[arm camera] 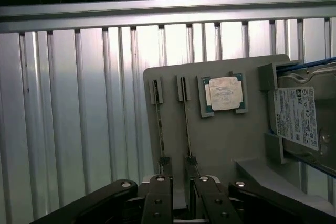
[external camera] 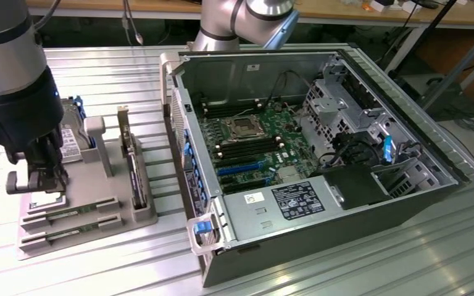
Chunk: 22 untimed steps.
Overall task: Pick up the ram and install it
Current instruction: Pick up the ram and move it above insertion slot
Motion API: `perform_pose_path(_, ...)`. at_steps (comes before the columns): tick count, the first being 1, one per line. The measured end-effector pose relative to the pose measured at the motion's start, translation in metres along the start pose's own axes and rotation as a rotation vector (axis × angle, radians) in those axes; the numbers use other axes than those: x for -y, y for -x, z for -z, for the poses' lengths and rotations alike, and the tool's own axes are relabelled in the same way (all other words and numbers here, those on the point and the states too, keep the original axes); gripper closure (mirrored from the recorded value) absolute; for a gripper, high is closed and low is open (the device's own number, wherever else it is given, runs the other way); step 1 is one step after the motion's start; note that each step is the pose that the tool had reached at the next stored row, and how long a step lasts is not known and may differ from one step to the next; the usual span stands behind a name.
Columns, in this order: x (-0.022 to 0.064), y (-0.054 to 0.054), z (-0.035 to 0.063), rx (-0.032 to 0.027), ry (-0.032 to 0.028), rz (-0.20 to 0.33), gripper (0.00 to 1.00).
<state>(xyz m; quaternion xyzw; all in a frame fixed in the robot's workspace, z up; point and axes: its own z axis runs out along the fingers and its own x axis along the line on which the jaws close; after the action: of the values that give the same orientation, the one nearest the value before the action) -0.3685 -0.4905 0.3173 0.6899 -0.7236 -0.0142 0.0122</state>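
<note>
Ram point(arm camera: 186, 124) seen edge-on, faces hidden; its near end lost behind gripper point(arm camera: 181, 180); hard drive point(arm camera: 299, 116) cut off by picture edge (label print too small to read).

The ram point(arm camera: 186, 124) is standing on its long edge in a narrow slot of the grey tray point(arm camera: 226, 145), which is lying on the ribbed metal worktop point(arm camera: 79, 129). It is showing edge-on as a long, thin dark strip. A second ram stick point(arm camera: 159, 124) is standing the same way in the neighbouring slot, running parallel to it, near but not touching.
</note>
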Motion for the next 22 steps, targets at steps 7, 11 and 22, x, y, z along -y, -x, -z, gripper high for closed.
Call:
perform_pose_path(7,0.0009,-0.008,-0.0147,0.0030,-0.0023,0.002,0.63)
perform_pose_path(11,0.0014,-0.011,-0.0260,0.0035,-0.0049,0.004,0.63)
perform_pose_path(22,0.0023,-0.014,-0.0470,0.0030,-0.0097,0.026,0.63)
